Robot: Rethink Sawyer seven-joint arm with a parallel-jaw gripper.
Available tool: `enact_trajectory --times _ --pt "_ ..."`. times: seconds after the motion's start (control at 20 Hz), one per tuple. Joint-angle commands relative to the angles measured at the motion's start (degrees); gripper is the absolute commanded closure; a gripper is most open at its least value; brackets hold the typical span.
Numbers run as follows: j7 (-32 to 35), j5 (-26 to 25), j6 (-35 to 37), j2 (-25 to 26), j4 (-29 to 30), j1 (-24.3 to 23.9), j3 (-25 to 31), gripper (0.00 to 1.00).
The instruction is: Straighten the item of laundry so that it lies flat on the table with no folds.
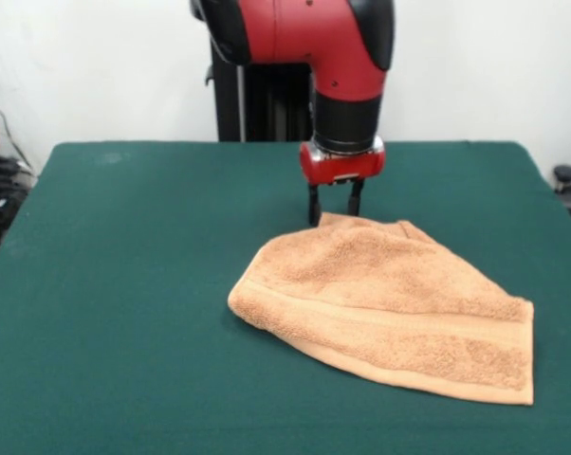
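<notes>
The item of laundry (390, 308) is an orange-tan terry towel lying folded over itself on the green table (115, 313), right of centre. A flat woven band runs along its near hem, and its far edge rises to a rounded peak. My gripper (334, 214) hangs straight down at that far peak, low over the table. Its two dark fingers (314, 205) stand apart, one on each side of the towel's far tip. The gripper is open. The right fingertip is partly hidden behind the cloth.
The red and black arm comes down from above the table's far middle. Dark cables and gear sit off the table's left edge, and a black object (565, 176) lies beyond its right edge.
</notes>
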Motion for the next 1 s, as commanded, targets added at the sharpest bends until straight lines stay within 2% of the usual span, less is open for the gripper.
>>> enact_trajectory --times 0.05,0.9,1.0 --pt "1.2 2.6 9.0 1.0 -4.1 -1.4 9.0 0.00" --pt "-1.3 3.0 17.2 -0.9 -4.6 -7.5 14.3 0.00" --pt "-0.3 2.4 16.3 -0.3 -4.2 -7.2 14.3 0.00"
